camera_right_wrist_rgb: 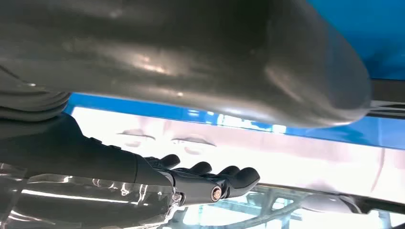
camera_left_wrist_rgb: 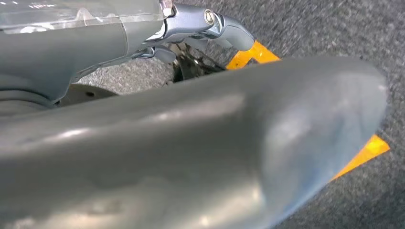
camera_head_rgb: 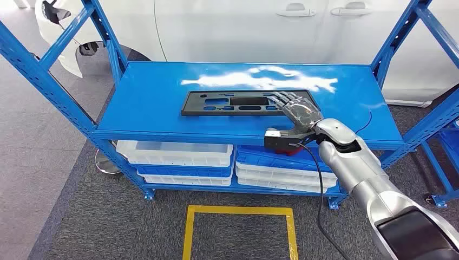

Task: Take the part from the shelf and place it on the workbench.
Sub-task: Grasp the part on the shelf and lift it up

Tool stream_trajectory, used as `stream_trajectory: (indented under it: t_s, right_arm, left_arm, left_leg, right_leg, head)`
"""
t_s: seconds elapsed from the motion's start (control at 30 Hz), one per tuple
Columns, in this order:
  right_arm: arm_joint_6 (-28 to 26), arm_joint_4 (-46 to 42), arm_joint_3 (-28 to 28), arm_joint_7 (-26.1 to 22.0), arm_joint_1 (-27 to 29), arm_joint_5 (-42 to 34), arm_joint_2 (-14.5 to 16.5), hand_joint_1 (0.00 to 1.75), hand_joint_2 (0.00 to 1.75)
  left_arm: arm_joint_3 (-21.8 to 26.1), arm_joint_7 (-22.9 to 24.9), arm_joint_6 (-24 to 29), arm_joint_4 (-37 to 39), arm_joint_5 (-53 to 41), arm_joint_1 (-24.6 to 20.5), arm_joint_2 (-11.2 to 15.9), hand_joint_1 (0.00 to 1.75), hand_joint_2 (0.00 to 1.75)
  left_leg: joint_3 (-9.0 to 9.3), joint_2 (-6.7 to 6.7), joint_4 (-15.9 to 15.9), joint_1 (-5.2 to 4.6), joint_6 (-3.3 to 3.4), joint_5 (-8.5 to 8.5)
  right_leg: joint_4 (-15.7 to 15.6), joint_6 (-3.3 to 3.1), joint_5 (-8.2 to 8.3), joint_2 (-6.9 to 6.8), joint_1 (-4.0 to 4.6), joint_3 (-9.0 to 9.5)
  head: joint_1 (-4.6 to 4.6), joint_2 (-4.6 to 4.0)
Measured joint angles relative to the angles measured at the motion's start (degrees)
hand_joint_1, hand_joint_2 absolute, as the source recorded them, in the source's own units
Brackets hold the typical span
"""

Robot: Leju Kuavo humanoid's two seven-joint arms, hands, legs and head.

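A flat black plastic part (camera_head_rgb: 246, 102), rectangular with several cut-out slots, lies at the centre of the head view on the glossy blue metal shelf (camera_head_rgb: 151, 103). The right hand (camera_head_rgb: 296, 112), dark and segmented on a silver arm, rests over the part's right end with its fingers (camera_right_wrist_rgb: 224, 179) stretched out nearly straight, gripping nothing. The left hand (camera_left_wrist_rgb: 200, 28) hangs over rough grey carpet (camera_left_wrist_rgb: 334, 33) crossed by yellow tape (camera_left_wrist_rgb: 367, 152); it is open. White and blue trays (camera_head_rgb: 173, 154) sit stacked below the shelf.
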Motion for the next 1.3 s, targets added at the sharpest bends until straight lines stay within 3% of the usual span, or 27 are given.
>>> stream_trajectory:
  t_s: [0.13, 0.2, 0.3, 0.37, 0.43, 0.47, 0.5, 0.57, 0.63, 0.67, 0.73, 0.83, 0.87, 0.93, 0.97, 1.0, 1.03, 1.1, 1.13, 1.2, 1.3]
  right_arm:
    - [0.78, -0.96, 0.27, -0.23, -0.41, -0.19, 0.87, 0.00, 0.00]
    - [1.21, -1.03, 0.48, -0.37, -0.84, -0.23, 1.66, 0.00, 0.00]
    - [1.15, -1.02, 0.87, -0.43, -1.32, -0.26, 2.69, 0.00, 0.00]
    - [0.91, -1.02, 1.09, -0.43, -1.48, -0.28, 2.96, 0.00, 0.00]
    - [0.78, -0.97, 1.27, -0.42, -1.25, -0.28, 3.01, 0.00, 0.00]
    - [0.76, -0.94, 1.36, -0.40, -1.04, -0.28, 3.02, 0.00, 0.00]
    - [0.75, -0.92, 1.48, -0.41, -0.88, -0.28, 3.02, 0.00, 0.00]
    - [0.74, -0.93, 1.68, -0.41, -0.82, -0.28, 3.02, 0.00, 0.00]
    - [0.69, -0.93, 1.79, -0.42, -0.97, -0.28, 3.03, 0.00, 0.00]
    - [0.66, -0.93, 1.81, -0.41, -1.02, -0.29, 3.04, 0.00, 0.00]
    - [0.62, -0.94, 1.85, -0.40, -1.02, -0.30, 3.06, 0.00, 0.00]
    - [0.58, -1.21, 1.86, -0.41, -0.96, -0.31, 3.10, 0.00, 0.00]
    - [0.58, -1.35, 1.86, -0.41, -0.90, -0.32, 3.18, 0.00, 0.00]
    - [0.58, -1.55, 1.89, -0.42, -0.59, -0.33, 3.48, 0.00, 0.00]
    - [0.58, -1.60, 1.92, -0.42, -0.30, -0.33, 3.69, 0.00, 0.00]
    - [0.57, -1.63, 1.97, -0.41, 0.01, -0.33, 3.90, 0.00, 0.00]
    - [0.56, -1.70, 2.04, -0.40, 0.32, -0.33, 4.12, 0.00, 0.00]
    - [0.51, -1.96, 2.15, -0.38, 0.72, -0.33, 4.41, 0.00, 0.00]
    - [0.46, -2.10, 2.19, -0.35, 0.78, -0.33, 4.51, 0.00, 0.00]
    - [0.37, -2.25, 2.26, -0.28, 0.87, -0.32, 4.63, 0.00, 0.00]
    - [0.29, -2.27, 2.51, -0.25, 1.09, -0.37, 4.70, 0.00, 0.00]
  left_arm:
    - [-0.01, 0.02, 0.10, 0.00, 0.05, -0.08, 0.01, 0.00, 0.00]
    - [-0.01, -0.07, 0.15, 0.00, 0.08, -0.14, 0.02, 0.00, 0.00]
    - [0.00, -0.16, 0.11, 0.00, 0.05, -0.14, -0.06, 0.00, 0.00]
    - [0.00, -0.15, 0.04, 0.00, -0.01, -0.22, -0.19, 0.00, 0.00]
    - [0.00, -0.11, 0.02, 0.00, -0.05, -0.23, -0.26, 0.00, 0.00]
    - [0.00, -0.08, 0.02, 0.00, -0.07, -0.17, -0.26, 0.00, 0.00]
    - [0.00, -0.07, 0.03, 0.00, -0.07, -0.12, -0.26, 0.00, 0.00]
    - [0.00, -0.04, 0.03, 0.00, -0.07, -0.08, -0.27, 0.00, 0.00]
    - [0.00, -0.02, 0.03, 0.00, -0.07, -0.14, -0.29, 0.00, 0.00]
    - [0.00, -0.01, 0.03, 0.00, -0.07, -0.18, -0.31, 0.00, 0.00]
    - [0.00, 0.03, 0.03, 0.00, -0.07, -0.23, -0.34, 0.00, 0.00]
    - [0.00, 0.05, 0.04, 0.00, -0.10, -0.22, -0.34, 0.00, 0.00]
    - [0.00, 0.10, 0.05, 0.00, -0.11, -0.21, -0.34, 0.00, 0.00]
    - [0.00, 0.18, 0.09, 0.00, -0.10, -0.18, -0.34, 0.00, 0.00]
    - [0.00, 0.21, 0.13, 0.00, -0.10, -0.14, -0.34, 0.00, 0.00]
    - [0.00, 0.21, 0.15, 0.00, -0.09, -0.10, -0.34, 0.00, 0.00]
    - [0.00, 0.21, 0.18, 0.00, -0.08, -0.07, -0.35, 0.00, 0.00]
    - [0.00, 0.21, 0.19, 0.00, -0.04, -0.02, -0.35, 0.00, 0.00]
    - [0.00, 0.20, 0.19, 0.00, -0.02, -0.02, -0.35, 0.00, 0.00]
    - [-0.01, 0.19, 0.19, 0.00, 0.02, -0.04, -0.35, 0.00, 0.00]
    - [-0.01, 0.20, 0.13, 0.00, 0.01, 0.05, -0.35, 0.00, 0.00]
  left_leg:
    - [5.00, 0.04, -11.75, -0.34, 1.09, 5.55]
    - [5.92, 0.07, -13.77, -0.63, 1.58, 5.42]
    - [6.75, 0.12, -15.07, -0.32, 2.50, 5.66]
    - [7.38, 0.10, -15.73, -0.14, 3.12, 5.77]
    - [7.50, -0.06, -15.65, -0.25, 3.44, 5.51]
    - [7.58, -0.13, -15.55, -0.30, 3.47, 5.31]
    - [7.72, -0.17, -15.41, -0.32, 3.43, 5.07]
    - [8.28, -0.20, -15.03, -0.33, 3.16, 4.39]
    - [8.66, -0.19, -14.59, -0.47, 2.70, 3.63]
    - [8.73, -0.17, -14.45, -0.53, 2.42, 3.34]
    - [8.83, -0.13, -14.47, -0.54, 1.84, 3.06]
    - [8.24, -0.05, -12.56, -0.46, 0.93, 1.54]
    - [6.97, -0.02, -9.83, -0.33, 0.61, 0.13]
    - [2.76, 0.00, -1.71, 0.01, 0.06, -3.23]
    - [0.83, 0.00, 1.49, 0.14, -0.12, -3.98]
    - [-0.20, 0.01, 2.78, 0.21, -0.23, -3.63]
    - [0.04, 0.01, 1.46, 0.25, -0.23, -1.96]
    - [3.41, 0.01, -6.68, 0.23, 0.16, 2.98]
    - [5.25, 0.01, -10.73, 0.09, 0.49, 4.64]
    - [6.91, -0.04, -14.40, -0.20, 1.15, 5.38]
    - [7.25, -0.08, -15.03, -0.21, 2.04, 5.24]
  right_leg:
    - [-0.07, 0.50, -0.71, 0.17, 0.18, 0.93]
    - [-0.23, 1.07, -0.84, 0.23, 0.28, 0.98]
    - [0.19, 1.90, -1.50, 0.12, 0.30, 1.09]
    - [5.28, 2.10, -4.09, 0.05, 0.27, -1.30]
    - [13.30, 2.28, -6.99, 0.06, 0.27, -5.94]
    - [15.70, 2.37, -7.26, 0.06, 0.26, -7.64]
    - [15.81, 2.40, -6.29, 0.05, 0.26, -8.25]
    - [9.33, 2.23, -1.62, -0.04, 0.26, -5.89]
    - [2.15, 1.84, 1.48, -0.15, 0.44, -2.65]
    - [0.35, 1.59, 1.88, -0.17, 0.56, -1.84]
    - [-0.14, 1.10, 1.56, -0.05, 0.76, -1.63]
    - [-0.68, 0.27, 1.42, -0.06, 0.30, -0.91]
    - [-0.81, 0.01, 1.32, -0.12, 0.17, -0.63]
    - [-0.83, -0.30, 1.01, -0.15, 0.20, -0.33]
    - [-0.82, -0.33, 0.84, -0.14, 0.23, -0.17]
    - [-0.81, -0.29, 0.65, -0.11, 0.24, 0.06]
    - [-0.81, -0.20, 0.41, -0.07, 0.24, 0.40]
    - [-0.82, 0.07, -0.15, -0.02, 0.24, 1.25]
    - [-0.82, 0.28, -0.41, 0.00, 0.31, 1.53]
    - [-0.87, 0.85, -0.68, 0.01, 0.39, 1.67]
    - [-0.79, 1.82, -1.09, -0.02, 0.35, 1.67]
  head:
    - [0.04, 0.00]
    - [0.07, 0.00]
    - [0.07, 0.01]
    - [0.14, 0.00]
    - [0.20, 0.00]
    - [0.19, 0.00]
    - [0.19, 0.00]
    - [0.20, 0.00]
    - [0.18, 0.01]
    - [0.15, 0.01]
    - [0.11, 0.01]
    - [0.02, 0.01]
    - [-0.04, 0.01]
    - [-0.13, 0.00]
    - [-0.13, 0.00]
    - [-0.13, 0.00]
    - [-0.13, 0.00]
    - [-0.13, 0.00]
    - [-0.11, 0.00]
    - [-0.07, 0.00]
    - [-0.05, 0.01]
